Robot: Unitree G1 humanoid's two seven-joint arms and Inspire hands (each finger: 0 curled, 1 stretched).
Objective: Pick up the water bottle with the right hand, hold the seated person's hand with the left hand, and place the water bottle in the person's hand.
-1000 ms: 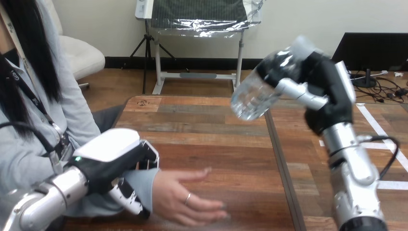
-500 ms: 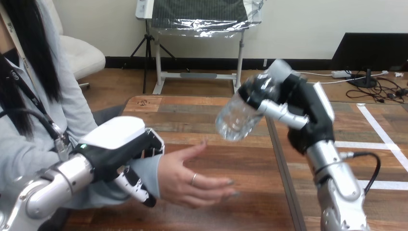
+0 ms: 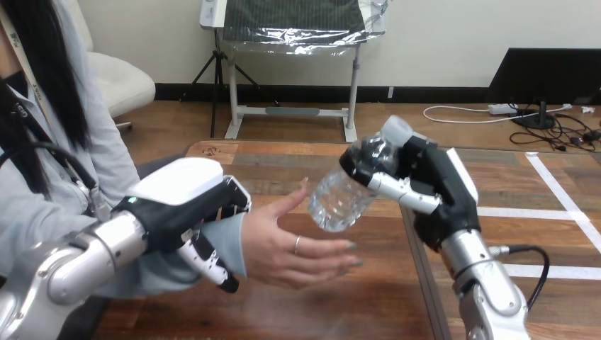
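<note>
1. Looking across the wooden bench, I see the robot holding out a bottle to a person seated at the left of the frame.
2. The left robot hand, at lower left, has its fingers curled round the person's wrist, over the sleeve: part of the hand lies on top and one dark finger hooks underneath. This grip seems meant to steady the arm and hold the hand out as a target.
3. The person's hand lies open at lower centre, above the bench, with its back toward me and the palm facing away, the fingers stretched toward the right and the thumb raised. It looks ready to receive something.
4. The right robot hand, right of centre, is closed around the neck end of the water bottle, with its fingers wrapped over the top part.
5. The clear bottle is tilted. Its cap end points to the upper right, inside the grip, and its base slants down to the left, probably so the body can settle into the palm.
6. The bottle sticks out to the left of the right robot hand, in the air at the centre of the frame. Its base is just above the open hand and close to the raised thumb; I cannot tell whether they touch.
7. In my judgement the handover is nearly done. What remains is lowering the bottle and letting go.
</note>
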